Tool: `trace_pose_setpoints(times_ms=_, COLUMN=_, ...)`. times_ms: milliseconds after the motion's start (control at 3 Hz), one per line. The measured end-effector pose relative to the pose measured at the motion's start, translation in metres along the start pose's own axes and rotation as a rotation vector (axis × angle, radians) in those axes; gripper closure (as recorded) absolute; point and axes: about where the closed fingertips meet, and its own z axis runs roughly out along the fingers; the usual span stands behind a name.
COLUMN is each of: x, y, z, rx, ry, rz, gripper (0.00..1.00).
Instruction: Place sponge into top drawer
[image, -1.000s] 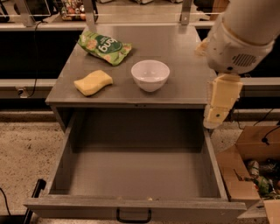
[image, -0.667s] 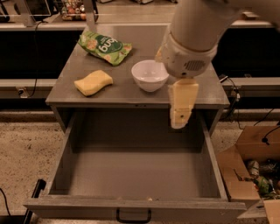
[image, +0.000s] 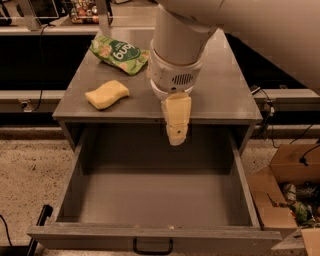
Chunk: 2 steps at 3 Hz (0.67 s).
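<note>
The pale yellow sponge (image: 106, 94) lies on the grey table top, near its front left. The top drawer (image: 155, 234) is pulled wide open below the table and holds nothing; its black handle (image: 152, 246) is at the front centre. My gripper (image: 177, 134) hangs from the big white arm over the table's front edge, above the back of the drawer and to the right of the sponge, apart from it. The white bowl is hidden behind the arm.
A green snack bag (image: 119, 54) lies at the table's back left. A cardboard box (image: 286, 197) with clutter stands on the floor to the right of the drawer. Shelving runs behind the table.
The arm has swung left from the table's right side to its centre, now covering the white bowl. The sponge, bag and drawer have not moved.
</note>
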Motion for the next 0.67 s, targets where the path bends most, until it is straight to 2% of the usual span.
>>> trace_pose_setpoints(times_ms=333, x=0.013, y=-0.031, z=0.011, rx=0.007, ry=0.012, rz=-0.039, gripper=0.0)
trace_pose_setpoints(times_ms=667, x=0.025, y=-0.095, z=0.037, rx=0.011, ry=0.029, rz=-0.117, gripper=0.0)
